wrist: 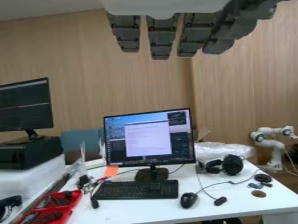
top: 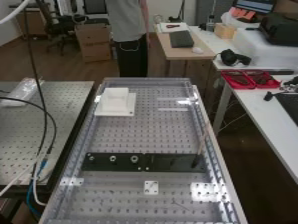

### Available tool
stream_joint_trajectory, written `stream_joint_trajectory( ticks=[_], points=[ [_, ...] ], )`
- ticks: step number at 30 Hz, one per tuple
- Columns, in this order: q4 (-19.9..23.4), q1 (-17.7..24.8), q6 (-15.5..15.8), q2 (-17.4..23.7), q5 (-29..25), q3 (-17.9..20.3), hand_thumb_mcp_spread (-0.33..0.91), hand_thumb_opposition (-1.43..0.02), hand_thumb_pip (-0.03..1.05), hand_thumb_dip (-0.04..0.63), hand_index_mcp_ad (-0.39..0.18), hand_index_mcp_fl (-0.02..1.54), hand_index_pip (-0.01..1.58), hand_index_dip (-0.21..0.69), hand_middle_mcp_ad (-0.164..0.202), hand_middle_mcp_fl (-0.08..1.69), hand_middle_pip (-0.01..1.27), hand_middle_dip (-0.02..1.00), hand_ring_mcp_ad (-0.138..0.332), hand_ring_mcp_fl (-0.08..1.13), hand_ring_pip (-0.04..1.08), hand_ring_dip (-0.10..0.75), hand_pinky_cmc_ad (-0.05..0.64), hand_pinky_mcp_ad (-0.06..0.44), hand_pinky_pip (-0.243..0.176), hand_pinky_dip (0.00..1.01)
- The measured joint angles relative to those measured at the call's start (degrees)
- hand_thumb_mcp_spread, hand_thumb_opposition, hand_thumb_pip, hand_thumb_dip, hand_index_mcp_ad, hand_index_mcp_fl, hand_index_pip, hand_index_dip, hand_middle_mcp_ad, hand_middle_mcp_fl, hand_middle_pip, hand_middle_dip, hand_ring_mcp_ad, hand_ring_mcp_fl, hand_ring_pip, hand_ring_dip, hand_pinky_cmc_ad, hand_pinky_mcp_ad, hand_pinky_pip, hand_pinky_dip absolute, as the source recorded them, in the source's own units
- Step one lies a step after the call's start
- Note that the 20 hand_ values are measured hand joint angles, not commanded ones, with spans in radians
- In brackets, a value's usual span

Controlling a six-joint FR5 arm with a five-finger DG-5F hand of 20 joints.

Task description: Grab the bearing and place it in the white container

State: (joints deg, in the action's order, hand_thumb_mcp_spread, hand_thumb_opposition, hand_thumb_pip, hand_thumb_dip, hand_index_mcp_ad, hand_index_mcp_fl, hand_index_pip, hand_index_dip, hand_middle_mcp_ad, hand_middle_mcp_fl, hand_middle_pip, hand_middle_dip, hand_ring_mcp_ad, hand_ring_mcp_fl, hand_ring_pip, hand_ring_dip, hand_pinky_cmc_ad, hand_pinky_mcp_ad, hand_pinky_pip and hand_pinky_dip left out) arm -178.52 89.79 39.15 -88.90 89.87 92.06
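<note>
Robot hand wide; round metallic bearings on flat black plate; square white container.

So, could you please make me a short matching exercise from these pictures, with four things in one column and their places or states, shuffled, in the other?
Things:
1. White container
2. Black strip
3. Red trays
4. Hand

Places or states:
A. Lies across the bench, with small round metal pieces on it
B. Has its fingers pointing out level
C. Stands towards the bench's far end
D. On the white desk beside the bench

Right pairs: 1-C, 2-A, 3-D, 4-B
</note>
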Motion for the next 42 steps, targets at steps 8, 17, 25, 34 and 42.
stream_joint_trajectory(
  ticks=[8, 17, 25, 34, 42],
  points=[
    [0.1, 0.2, -0.1, 0.1, -0.4, 0.0, 0.19, -0.26, 0.33, 0.023, -0.073, 0.01, 0.02, 0.045, 0.028, 0.00, 0.06, 0.06, 0.070, 0.00, 0.02, 0.024, 0.080, 0.096, -0.016, 0.11],
    [0.0, 0.3, -0.2, 0.1, -0.6, 0.1, 0.23, -0.62, 0.33, 0.021, -0.105, 0.01, 0.05, 0.126, 0.026, 0.01, 0.11, 0.18, 0.131, 0.00, 0.05, 0.075, 0.328, 0.278, -0.073, 0.29],
    [0.1, 0.2, -0.2, 0.1, -0.4, 0.1, 0.23, -0.68, 0.36, 0.017, -0.101, 0.01, 0.07, 0.155, 0.028, 0.01, 0.13, 0.21, 0.162, 0.00, 0.07, 0.087, 0.410, 0.312, -0.105, 0.32],
    [0.4, 0.4, -0.4, 0.3, -0.5, 0.8, 0.23, -0.70, 0.37, 0.017, -0.103, 0.01, 0.07, 0.159, 0.037, 0.00, 0.13, 0.21, 0.168, 0.00, 0.08, 0.094, 0.429, 0.330, -0.106, 0.34],
    [1.1, 0.6, -0.9, 0.5, -1.3, 2.0, 0.23, -0.70, 0.37, 0.017, -0.103, 0.01, 0.07, 0.159, 0.037, 0.00, 0.13, 0.21, 0.169, 0.00, 0.08, 0.094, 0.429, 0.330, -0.120, 0.34]
  ],
)
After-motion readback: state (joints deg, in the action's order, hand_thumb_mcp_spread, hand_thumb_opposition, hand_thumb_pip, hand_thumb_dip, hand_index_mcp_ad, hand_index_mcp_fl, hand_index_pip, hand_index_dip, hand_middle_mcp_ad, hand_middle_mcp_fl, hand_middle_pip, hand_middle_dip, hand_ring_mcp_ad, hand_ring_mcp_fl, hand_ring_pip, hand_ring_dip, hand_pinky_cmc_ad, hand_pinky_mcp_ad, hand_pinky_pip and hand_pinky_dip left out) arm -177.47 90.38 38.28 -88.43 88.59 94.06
